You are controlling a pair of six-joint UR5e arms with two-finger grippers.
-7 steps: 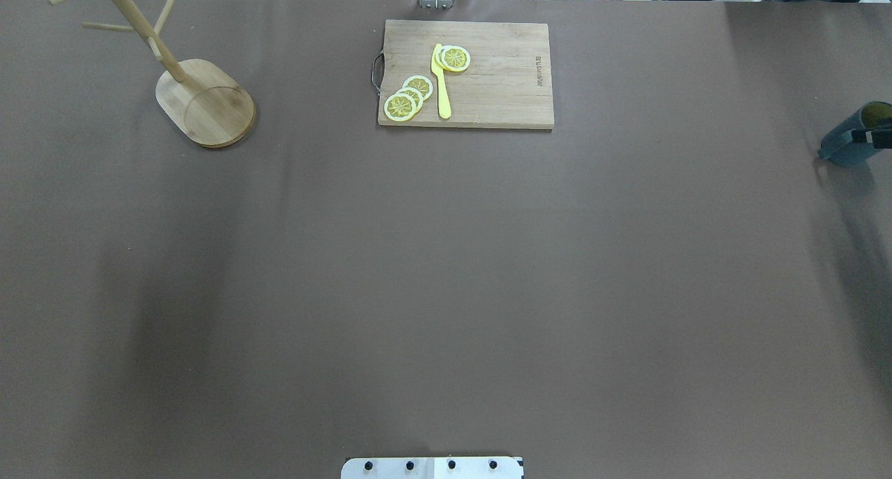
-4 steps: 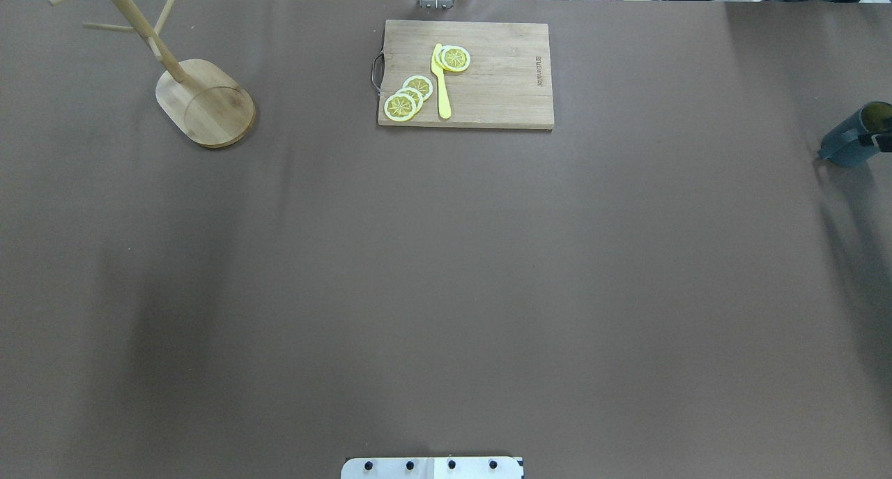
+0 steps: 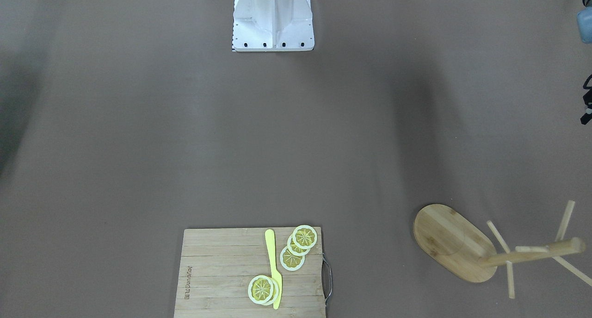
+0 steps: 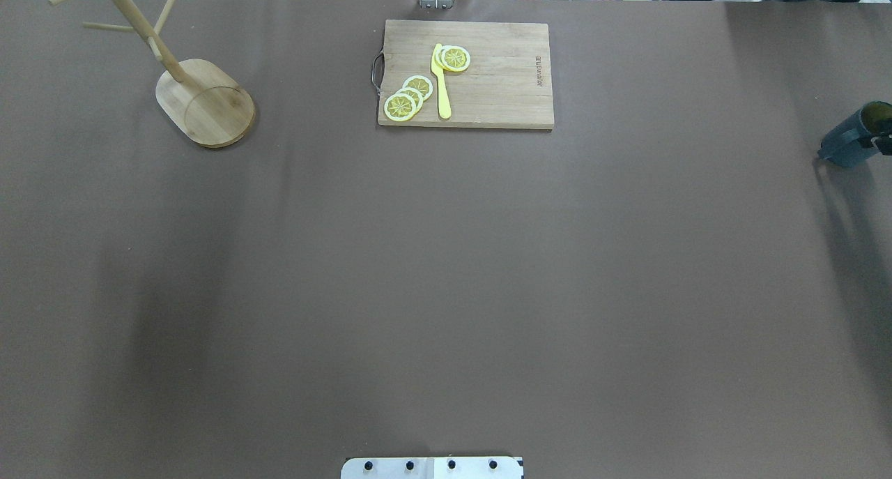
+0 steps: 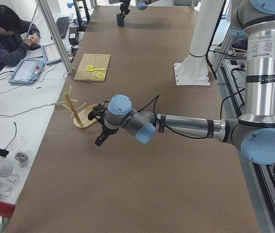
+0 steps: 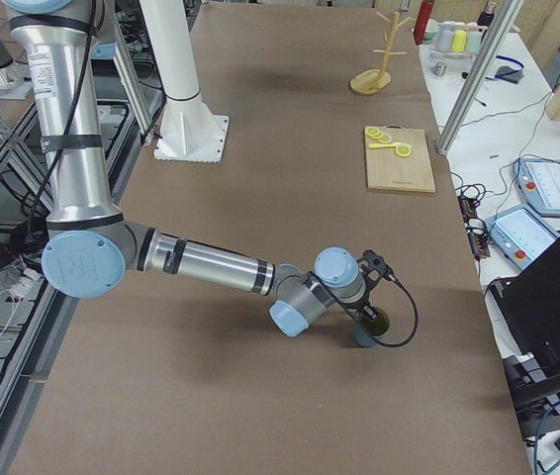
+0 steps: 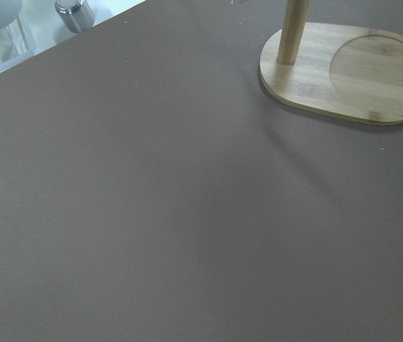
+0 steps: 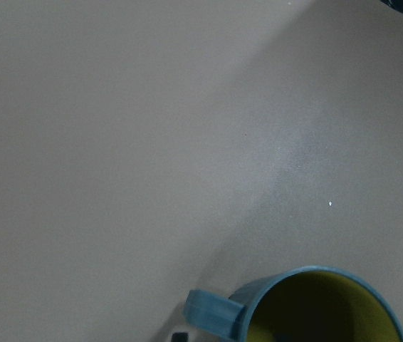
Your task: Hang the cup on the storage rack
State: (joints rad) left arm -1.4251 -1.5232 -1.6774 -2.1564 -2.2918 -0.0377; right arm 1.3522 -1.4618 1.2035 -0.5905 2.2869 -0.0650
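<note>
We see the cup (image 4: pixel 851 146) standing upright on the table (image 4: pixel 446 256), far on the robot's right, well apart from the storage rack (image 4: pixel 205 102). The right gripper (image 6: pixel 363 305) is at its rim. How far it is open, we cannot tell, but the left gripper (image 5: pixel 100 141) is fully open

The overhead view looks forward and down, board (image 4: pixel 465 74) at top centre; the front view faces back, the same board at its bottom. Side views look along the table (image 5: pixel 142 194) from opposite ends. Wrist cameras sit close: left by the rack (image 7: pixel 358 78), right above the cup (image 8: pixel 308 306).
</note>
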